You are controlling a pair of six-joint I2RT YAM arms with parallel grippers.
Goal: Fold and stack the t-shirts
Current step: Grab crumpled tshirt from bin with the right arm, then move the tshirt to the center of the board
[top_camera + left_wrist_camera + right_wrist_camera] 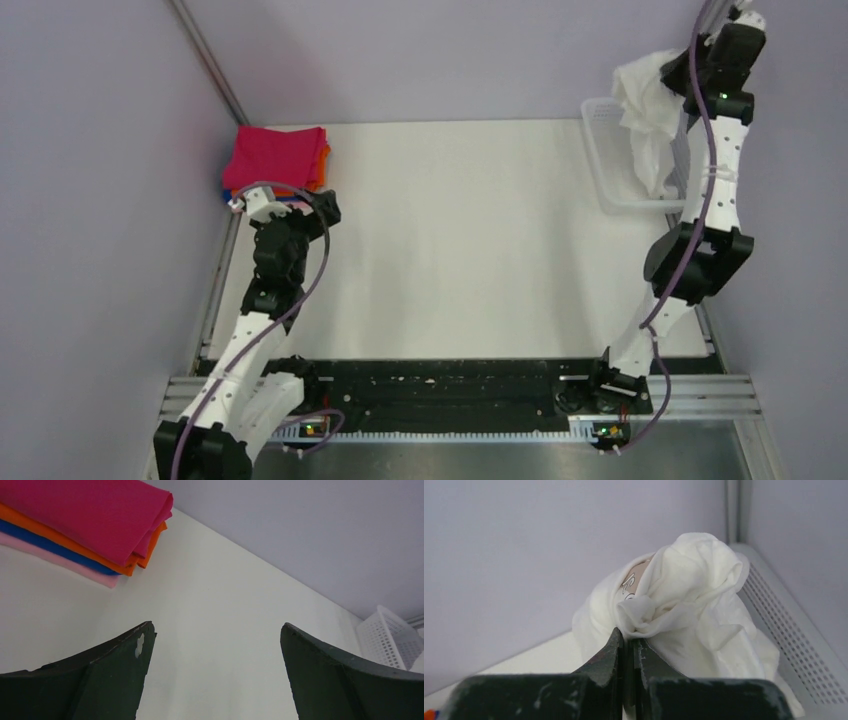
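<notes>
White t-shirt (689,605), bunched and wrinkled, is pinched in the closed right tool (628,636) above the mesh basket (598,160) at the far right edge of the bench (460,240), close to the back wall (450,60), its lower folds hanging into the basket. Folded shirts (277,160), magenta over orange, blue and pink, are stacked in the far left corner, a wide stretch of bench lying between stack and basket. Right arm (715,190) reaches high along the right edge; left arm (255,330) is bent along the left edge, left tool (216,627) well above the bench just short of the stack, fingers wide apart, holding nothing.
</notes>
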